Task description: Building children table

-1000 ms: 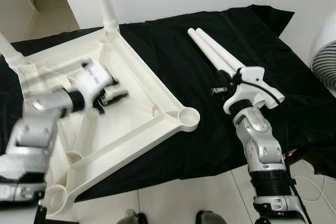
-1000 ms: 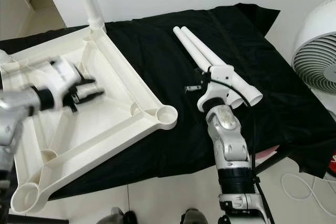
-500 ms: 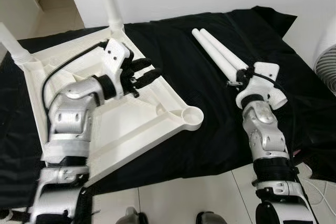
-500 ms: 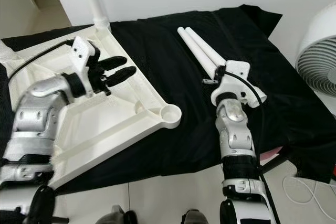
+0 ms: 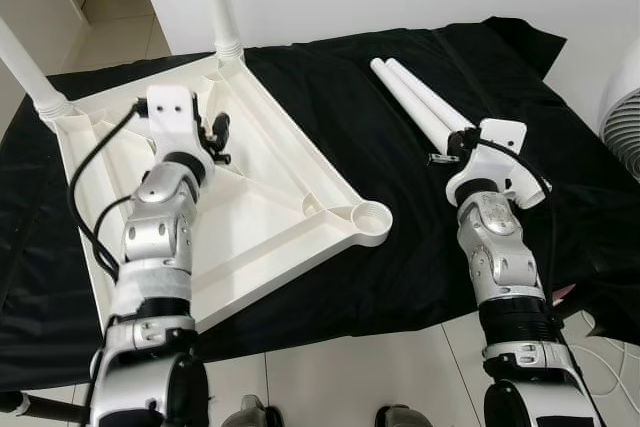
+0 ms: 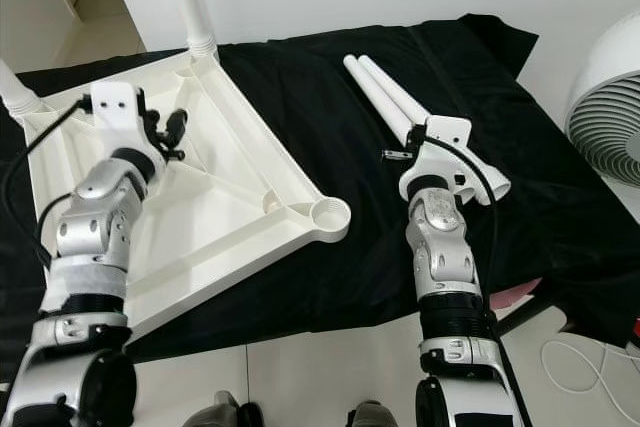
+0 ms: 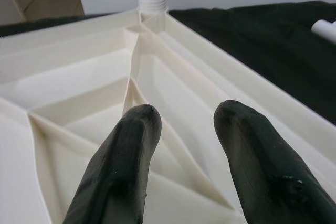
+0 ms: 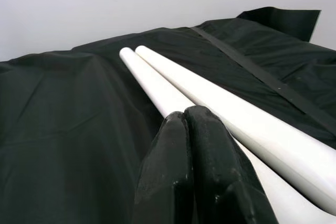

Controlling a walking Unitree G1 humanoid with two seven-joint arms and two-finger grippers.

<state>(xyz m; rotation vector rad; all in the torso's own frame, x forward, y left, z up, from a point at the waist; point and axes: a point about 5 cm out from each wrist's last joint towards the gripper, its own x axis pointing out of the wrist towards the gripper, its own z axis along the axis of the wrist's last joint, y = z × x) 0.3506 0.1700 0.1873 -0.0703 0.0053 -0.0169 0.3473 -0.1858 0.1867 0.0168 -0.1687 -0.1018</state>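
Tabletop [image 5: 270, 207] lies under the open, empty left pincer [image 7: 184, 145]; right pincer [image 8: 191, 129], closed empty, may roll the legs [image 8: 210, 98] beneath it.

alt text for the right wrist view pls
The right hand, its two black fingers pressed shut, hovers over the nearer of two white table legs lying side by side on a black cloth. A white wall stands behind.

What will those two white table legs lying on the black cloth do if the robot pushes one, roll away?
Probably yes. The two white table legs are smooth round tubes lying flat on the black cloth, so a sideways nudge would likely roll one. They look stiff and hollow, so probably light. The soft cloth may slow them.
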